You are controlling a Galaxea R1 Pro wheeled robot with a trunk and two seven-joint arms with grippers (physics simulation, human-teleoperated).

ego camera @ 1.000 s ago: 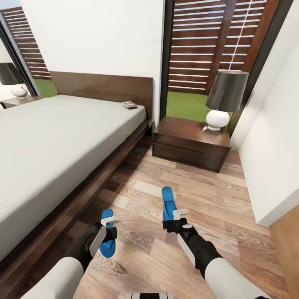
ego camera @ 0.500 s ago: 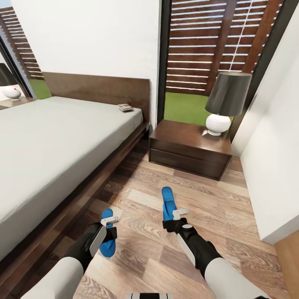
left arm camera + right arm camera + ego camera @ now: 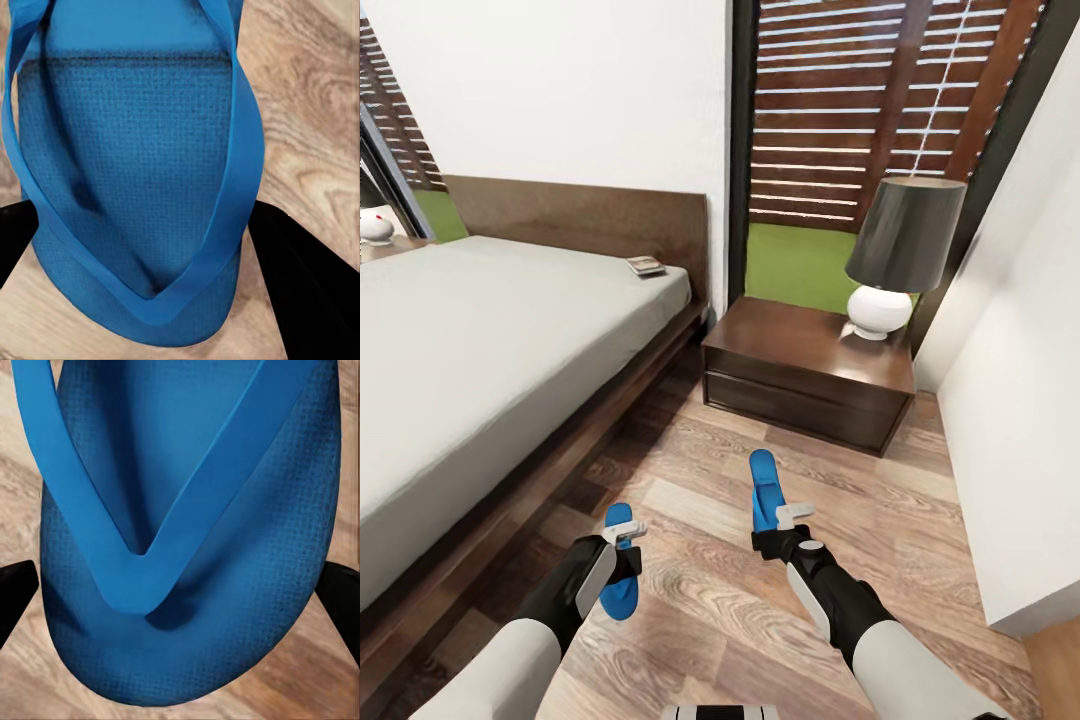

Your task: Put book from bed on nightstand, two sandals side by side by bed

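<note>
Head view: I have both arms low over the wood-plank floor, one blue sandal at each gripper. Left gripper sits on the left sandal, close to the bed frame. The sandal's heel end pokes out past the gripper and its toe end shows under the wrist. Right gripper sits at the near end of the right sandal, which points away from me toward the nightstand.

Left wrist view: the left sandal lies between the two dark fingers, straps meeting in a V near the camera, floor planks behind it. Right wrist view: same story, the right sandal spans the gap between the dark finger tips at both edges. Both grippers look part-closed around the soles, so I read both as gripping, though the contact itself is not clear.

The two sandals are apart, not side by side; the right one is further from the bed and further forward.

The book lies flat on the mattress at the far corner, just in front of the headboard. The nightstand stands right beside that corner of the bed, and a lamp with a dark shade and round white base stands on its far right part. Behind it is black-framed glass with green lawn and a brown slat fence.
</note>
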